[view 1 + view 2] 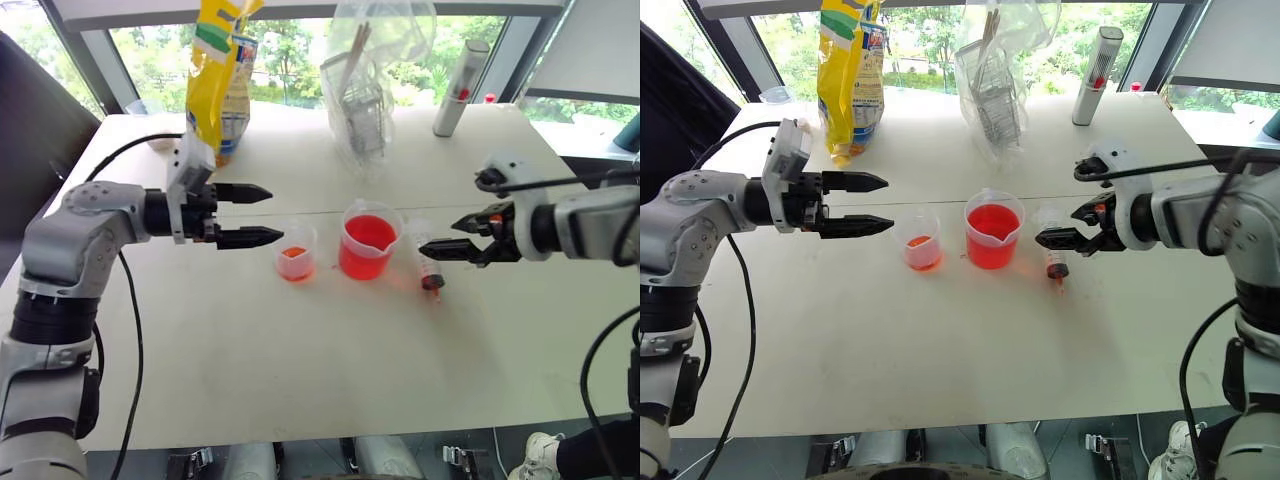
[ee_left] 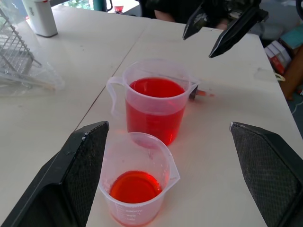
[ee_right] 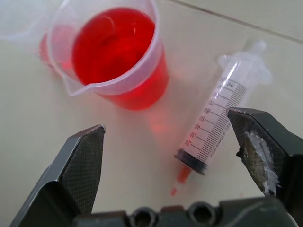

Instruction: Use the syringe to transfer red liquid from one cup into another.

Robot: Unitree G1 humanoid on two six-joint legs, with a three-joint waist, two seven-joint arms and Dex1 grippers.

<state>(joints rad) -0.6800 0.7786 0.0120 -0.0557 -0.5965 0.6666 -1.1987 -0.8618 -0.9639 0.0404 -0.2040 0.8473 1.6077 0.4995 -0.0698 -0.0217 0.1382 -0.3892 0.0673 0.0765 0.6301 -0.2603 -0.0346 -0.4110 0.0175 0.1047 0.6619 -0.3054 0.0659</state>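
Right hand [image 3: 165, 156] gapes, angled over lying syringe [image 3: 215, 125].

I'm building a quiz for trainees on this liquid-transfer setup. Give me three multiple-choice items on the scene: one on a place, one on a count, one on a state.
1. Where is the syringe?
A. Standing in the larger beaker
B. Lying on the table beside the larger beaker
C. Held in the left gripper

2. How many clear cups on the table hold red liquid?
A. One
B. Two
C. Three

3. How does the right gripper stand?
A. Open, holding nothing
B. Shut on the syringe
C. Shut on the smaller cup

Answers:
1 B: the syringe lies flat on the table next to the larger beaker, with its reddish tip pointing away from it.
2 B: the larger beaker is well filled with red liquid, and the smaller cup has a shallow layer.
3 A: its fingers are spread apart above the syringe, gripping nothing.
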